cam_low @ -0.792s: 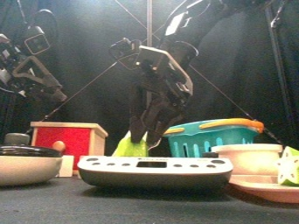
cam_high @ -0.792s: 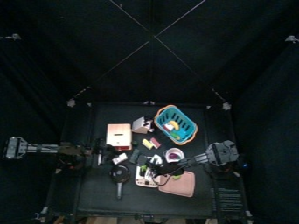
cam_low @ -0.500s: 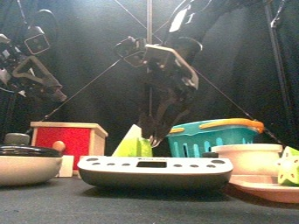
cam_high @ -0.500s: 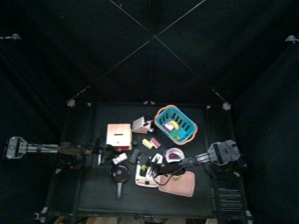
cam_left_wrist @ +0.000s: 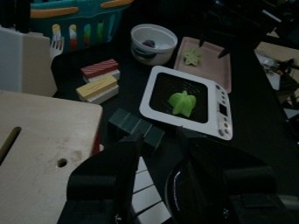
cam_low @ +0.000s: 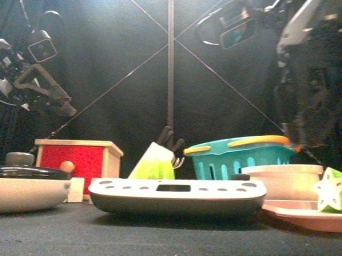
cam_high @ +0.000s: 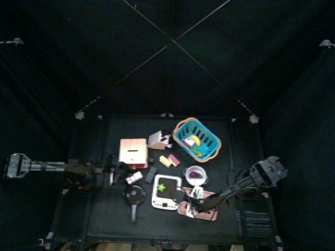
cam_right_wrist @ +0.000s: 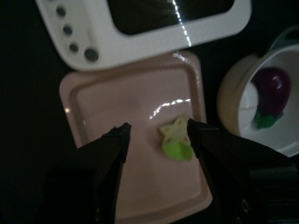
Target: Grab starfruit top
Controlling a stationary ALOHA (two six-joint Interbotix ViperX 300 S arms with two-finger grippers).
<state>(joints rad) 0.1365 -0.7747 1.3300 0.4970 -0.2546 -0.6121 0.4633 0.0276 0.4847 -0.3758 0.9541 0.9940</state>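
A small star-shaped starfruit top (cam_right_wrist: 176, 140) lies on the pink tray (cam_right_wrist: 105, 96). My right gripper (cam_right_wrist: 160, 131) hovers over it, open, one jaw on each side and clear of the fruit. The top view puts this gripper (cam_high: 201, 196) at the table's front right, above the tray (cam_high: 197, 209). In the left wrist view the same piece (cam_left_wrist: 191, 59) lies on the tray (cam_left_wrist: 222, 74). A larger green starfruit piece (cam_left_wrist: 181, 101) (cam_low: 156, 162) rests on the white scale (cam_left_wrist: 216, 118) (cam_low: 174, 196). My left gripper (cam_left_wrist: 176, 179) rests open at the table's left.
A teal basket (cam_high: 197, 137) (cam_low: 247, 155) stands at the back. A white bowl (cam_right_wrist: 239, 87) holding a purple eggplant (cam_right_wrist: 277, 92) sits beside the tray. A wooden box (cam_high: 132, 149), two small blocks (cam_left_wrist: 100, 77) and a dark pan (cam_low: 27, 188) crowd the left half.
My right arm has risen from the scale and swung right and forward over the pink tray. The green piece stays on the scale. The left arm has not moved.
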